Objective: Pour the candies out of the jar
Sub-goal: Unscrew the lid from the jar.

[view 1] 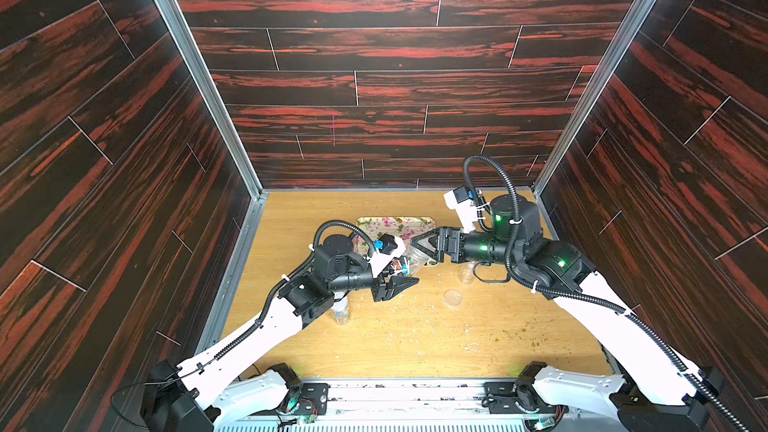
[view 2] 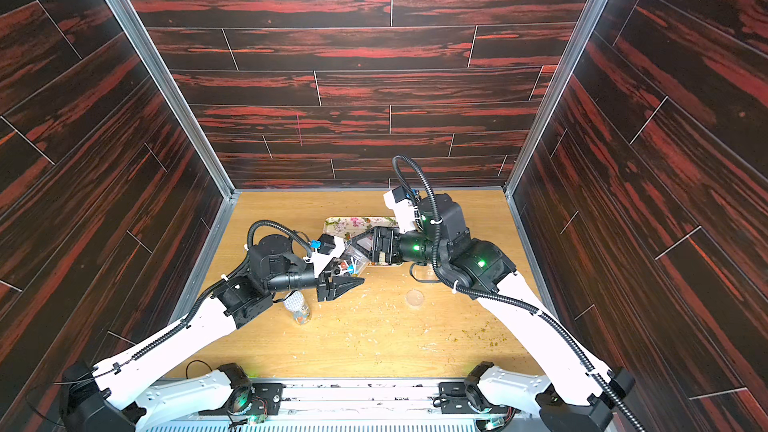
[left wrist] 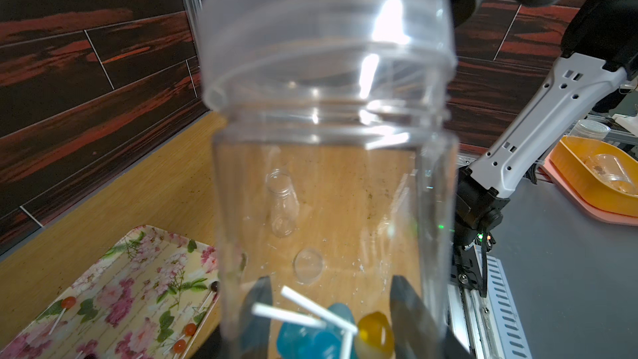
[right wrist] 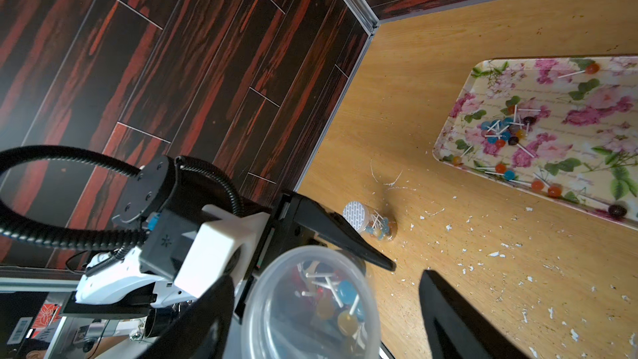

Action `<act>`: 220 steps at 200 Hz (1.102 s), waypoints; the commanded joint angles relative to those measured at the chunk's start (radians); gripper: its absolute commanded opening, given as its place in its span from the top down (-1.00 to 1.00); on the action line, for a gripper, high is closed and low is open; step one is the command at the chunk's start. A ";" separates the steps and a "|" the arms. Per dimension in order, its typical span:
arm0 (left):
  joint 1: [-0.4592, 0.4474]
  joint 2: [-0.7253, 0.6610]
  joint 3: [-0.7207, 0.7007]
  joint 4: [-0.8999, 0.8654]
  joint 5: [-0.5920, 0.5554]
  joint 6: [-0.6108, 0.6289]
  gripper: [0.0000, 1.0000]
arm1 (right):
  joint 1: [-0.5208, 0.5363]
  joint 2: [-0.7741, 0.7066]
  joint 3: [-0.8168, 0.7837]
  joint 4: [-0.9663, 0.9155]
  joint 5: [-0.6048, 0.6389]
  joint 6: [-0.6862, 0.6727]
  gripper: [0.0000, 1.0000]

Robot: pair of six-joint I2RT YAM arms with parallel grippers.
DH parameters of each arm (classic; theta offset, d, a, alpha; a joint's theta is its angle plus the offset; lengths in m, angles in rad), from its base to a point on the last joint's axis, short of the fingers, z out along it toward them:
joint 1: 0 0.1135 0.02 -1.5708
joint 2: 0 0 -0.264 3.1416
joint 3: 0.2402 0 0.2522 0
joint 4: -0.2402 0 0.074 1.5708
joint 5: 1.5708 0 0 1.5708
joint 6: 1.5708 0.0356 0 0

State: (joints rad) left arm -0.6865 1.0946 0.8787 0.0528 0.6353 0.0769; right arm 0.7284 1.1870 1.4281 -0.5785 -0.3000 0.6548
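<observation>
A clear plastic jar [left wrist: 331, 174] with a translucent lid [right wrist: 307, 305] hangs tilted over the table, my left gripper [left wrist: 333, 281] shut on its lower part. Blue, yellow and red candies [left wrist: 310, 336] with white sticks lie at its bottom. In both top views the jar [view 1: 411, 259] sits between the two grippers [view 2: 358, 257]. My right gripper [right wrist: 326, 278] is open, its fingers on either side of the lid, with a gap showing on one side. More candies [right wrist: 504, 129] lie scattered on the flowered tray [right wrist: 559, 74] behind.
A second small jar [view 1: 340, 311] with a white cap holds candies under my left arm. An empty clear bottle [view 1: 467, 274] and a loose clear lid [view 1: 452, 297] stand near my right arm. Pale crumbs [view 1: 415, 326] litter the wooden table. Dark walls enclose three sides.
</observation>
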 commanded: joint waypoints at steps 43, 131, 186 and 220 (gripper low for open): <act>0.002 -0.015 -0.009 0.032 0.006 -0.009 0.17 | 0.022 0.028 0.044 -0.018 -0.012 0.003 -0.67; 0.002 -0.015 -0.008 0.032 0.006 -0.011 0.18 | 0.040 0.036 0.061 -0.056 0.013 -0.029 -0.38; 0.003 -0.015 -0.009 0.032 0.006 -0.011 0.17 | 0.044 0.036 0.061 -0.067 0.027 -0.042 -0.16; 0.003 -0.015 -0.008 0.032 0.006 -0.010 0.18 | 0.044 0.032 0.062 -0.061 0.038 -0.048 -0.07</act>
State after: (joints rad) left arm -0.6865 1.0946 0.8749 0.0536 0.6357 0.0753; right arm 0.7662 1.2091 1.4654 -0.6319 -0.2790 0.6163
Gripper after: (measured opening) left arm 0.585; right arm 0.563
